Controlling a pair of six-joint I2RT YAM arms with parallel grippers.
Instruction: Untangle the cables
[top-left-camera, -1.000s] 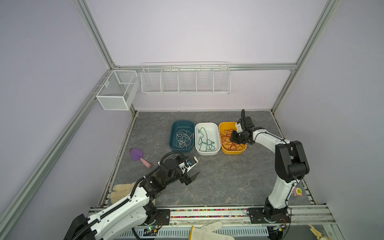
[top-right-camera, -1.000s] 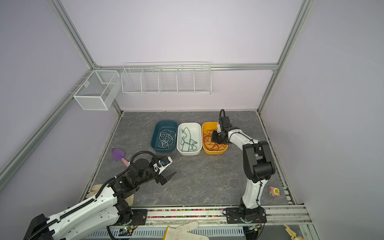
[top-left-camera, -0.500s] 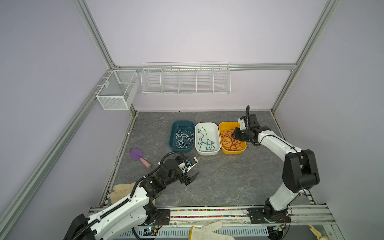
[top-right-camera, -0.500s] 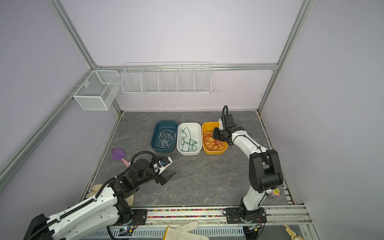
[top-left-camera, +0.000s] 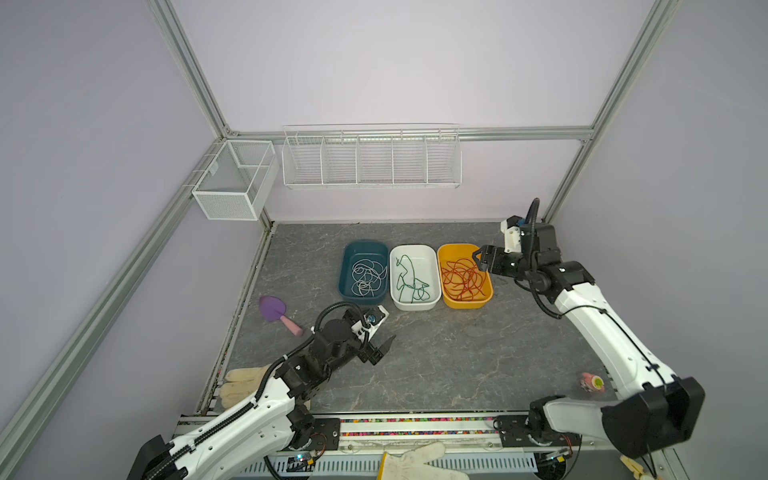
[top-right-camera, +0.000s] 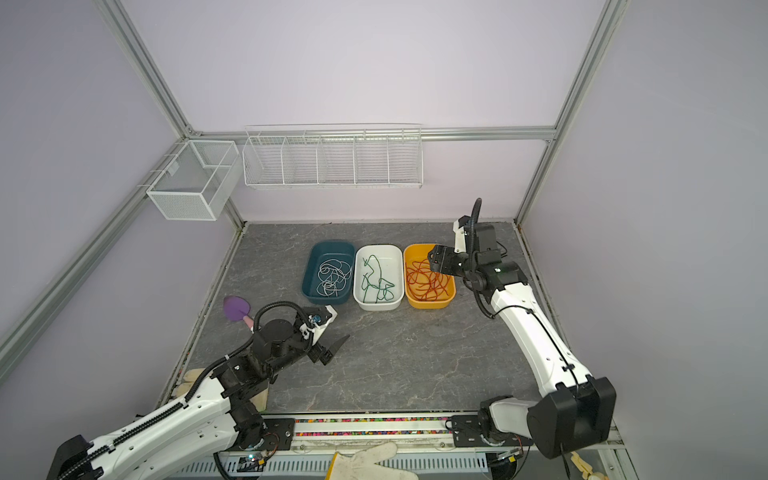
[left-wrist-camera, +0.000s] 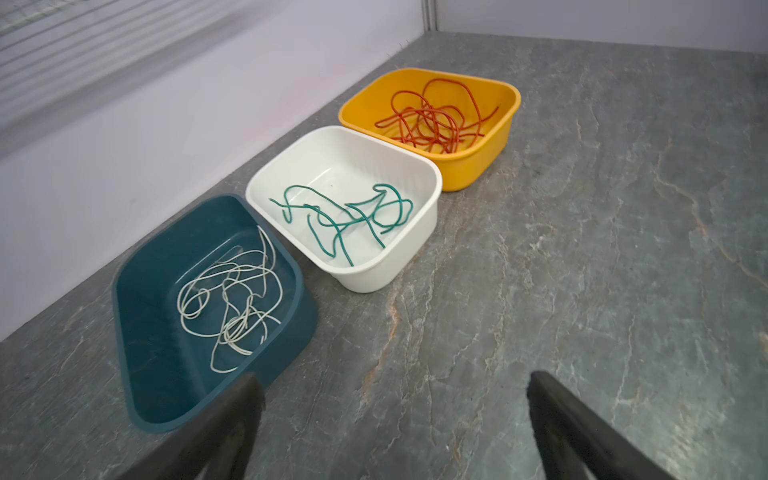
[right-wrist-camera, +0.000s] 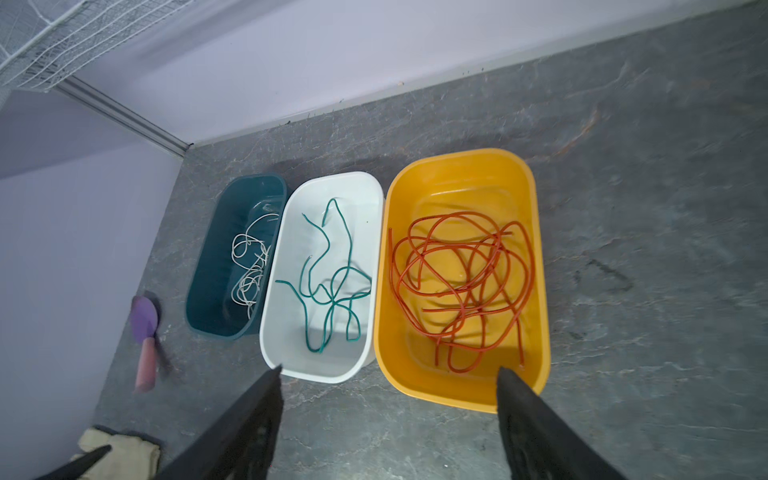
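Looks like the closing step. Right claw (top-left-camera: 482, 258) wide open, empty; thin red-orange cables (top-left-camera: 461, 278) just below it, in yellow plastic tub (top-left-camera: 467, 304). Left claw (top-left-camera: 384, 348) wide, empty too. Next: lift away, check for mixed colours.

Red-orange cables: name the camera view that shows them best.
The right wrist view: the red-orange cables lie large and sharp, from above, every loop traceable inside the yellow tub. The left wrist view shows them farther off, at a slant. Both top views show only a small tangle.
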